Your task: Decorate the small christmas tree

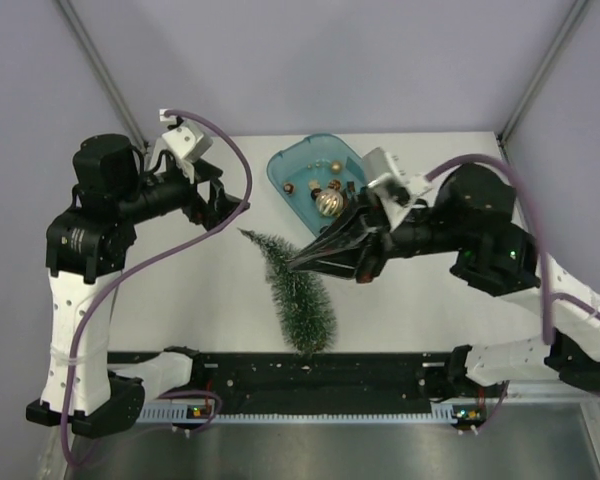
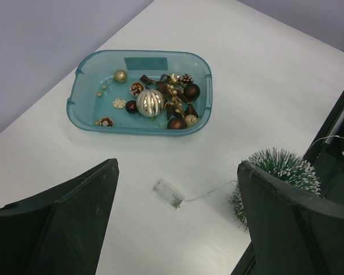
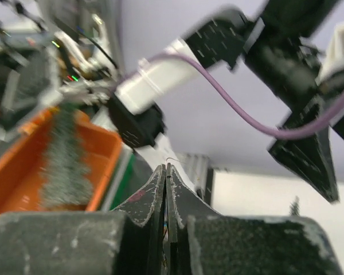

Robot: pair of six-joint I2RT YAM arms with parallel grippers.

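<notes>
Our right gripper [image 1: 294, 263] pinches the wire [image 2: 209, 192] clear of the tree [image 1: 298, 295], probably for draping; left gripper [image 1: 220, 205] gapes empty.

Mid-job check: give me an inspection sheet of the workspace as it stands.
Surface: white table, no spills seen.
Job's things: small christmas tree standing upright.
Clutter: teal tray of ornaments; clear battery box with thin wire on the table.
Grippers: left pincer open, empty; right pincer shut, over the tree, clear of it.
Cables: purple cables along both arms.
Surroundings: grey walls, metal frame posts.
</notes>
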